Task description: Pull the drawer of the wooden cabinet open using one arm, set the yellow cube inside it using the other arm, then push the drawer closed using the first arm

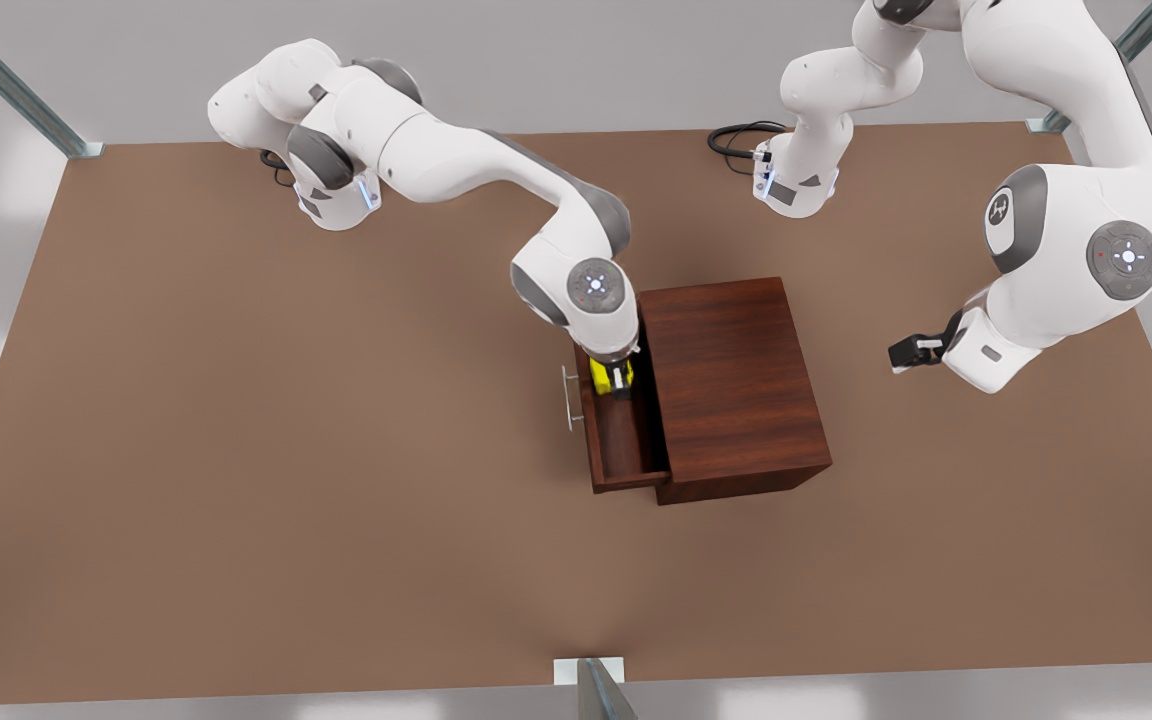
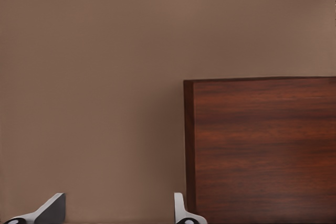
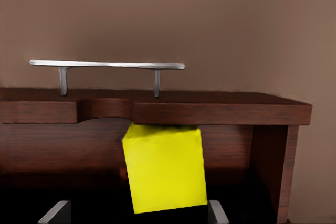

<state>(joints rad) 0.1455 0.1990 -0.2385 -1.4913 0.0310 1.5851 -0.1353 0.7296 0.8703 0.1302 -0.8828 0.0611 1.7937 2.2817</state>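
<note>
Table point(image 1: 236, 500): carrying wooden cabinet point(image 1: 736, 385). Drawer point(image 1: 626, 440): standing pulled open. Right end effector point(image 1: 615, 380): reaching into it, fingers open, yellow cube point(image 3: 165, 167) released; closing remaining. Left end effector point(image 2: 118, 211): waiting beside cabinet, fingers spread, empty.

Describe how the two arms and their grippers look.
Both arms are glossy white with grey joint caps; round caps carry small lit dots. A black cable coils by one base. The right gripper has dark fingers, seen dark grey with pale edges by its wrist camera; the left gripper looks black, its fingertips pale grey.
</note>
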